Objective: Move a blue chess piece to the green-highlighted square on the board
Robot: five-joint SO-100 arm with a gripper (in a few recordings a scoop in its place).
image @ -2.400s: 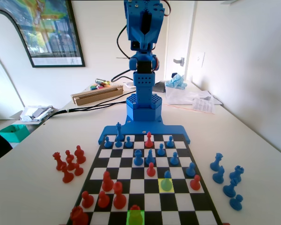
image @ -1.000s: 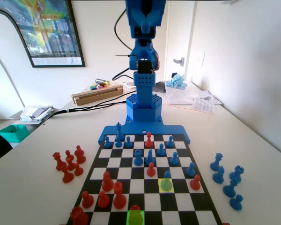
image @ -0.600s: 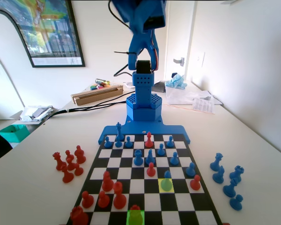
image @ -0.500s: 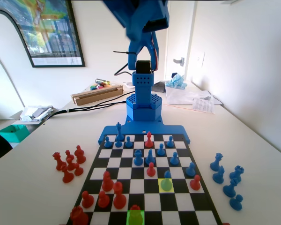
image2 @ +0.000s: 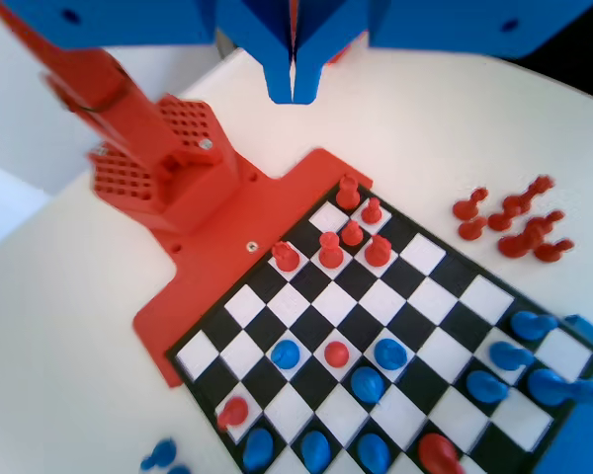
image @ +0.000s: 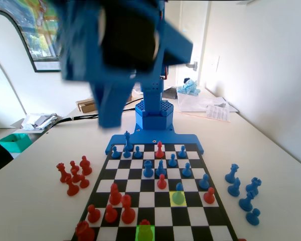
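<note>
- Blue plastic pawn with round ball head (image: 178,193) stands upright on the yellow-tinted square (image: 178,199), right of centre on the black-and-white chequered chessboard (image: 146,200) in the fixed view; nothing touches it.
- Taking this as the piece to move is a judgement: it is the one sitting on the highlighted source square.
- Bright lime green-highlighted square (image: 145,234) is at the board's near edge, two rows nearer the camera and two columns left of the pawn. A piece with a red top already stands on it, tinted by the highlight.
- Change: the blue two-finger gripper (image2: 295,87) was folded up high over its base a moment ago. Now the arm has swung forward over the board, big and motion-blurred in the fixed view.
- Jaws are pressed together with nothing between them, as the wrist view shows, and they hang well above the board.
- Every piece stands where it stood before; the spare red pawns (image: 73,175) and spare blue pieces (image: 243,193) sit off-board on the white surface (image: 35,206).
- Meaning: this is the reach phase only, no grasp yet. The jaws need to part and come down over the pawn's head.
- Risk: the red pawn (image: 161,182) is close by, and the green square is occupied.
</note>
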